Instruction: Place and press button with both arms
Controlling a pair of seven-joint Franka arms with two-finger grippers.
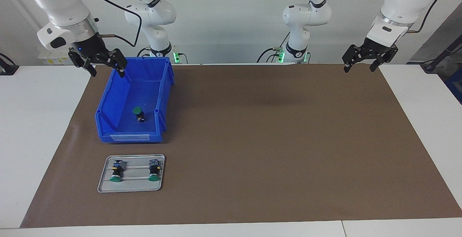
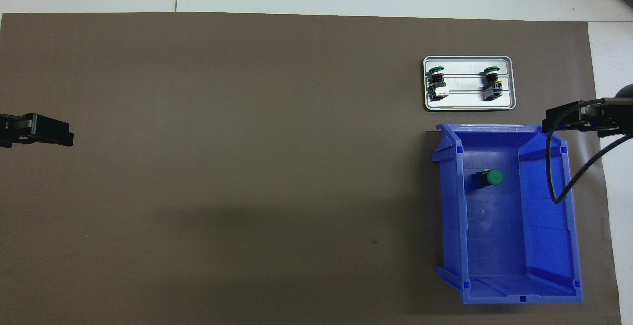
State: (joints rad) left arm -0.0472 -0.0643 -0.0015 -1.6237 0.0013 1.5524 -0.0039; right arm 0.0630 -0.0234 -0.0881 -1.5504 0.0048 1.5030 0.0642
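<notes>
In the facing view, a blue bin [image 1: 133, 103] sits on the brown mat [image 1: 270, 139] toward the right arm's end of the table, close to the robots' edge. One green button [image 1: 138, 114] stands on the bin's floor. Nearer the edge away from the robots, just beside the bin, a small metal tray [image 1: 104, 179] holds two more buttons [image 1: 116, 172] [image 1: 154, 171], lying side by side with their green caps pointing away from the robots. The right gripper [image 1: 106, 69] hangs in the air over the bin's tray-side outer corner, fingers spread and holding nothing. The left gripper [image 1: 361, 65] hangs over the mat's side edge at the left arm's end, about midway along it, fingers also spread and bare.

In the overhead view, the button [image 2: 487, 178] stands upright in the bin [image 2: 544, 246], in the half nearer the tray [image 2: 469, 106]. The right gripper [image 2: 568, 119] shows over the bin's outer wall; the left gripper [image 2: 47, 132] reaches in at the mat's [image 2: 247, 166] edge.
</notes>
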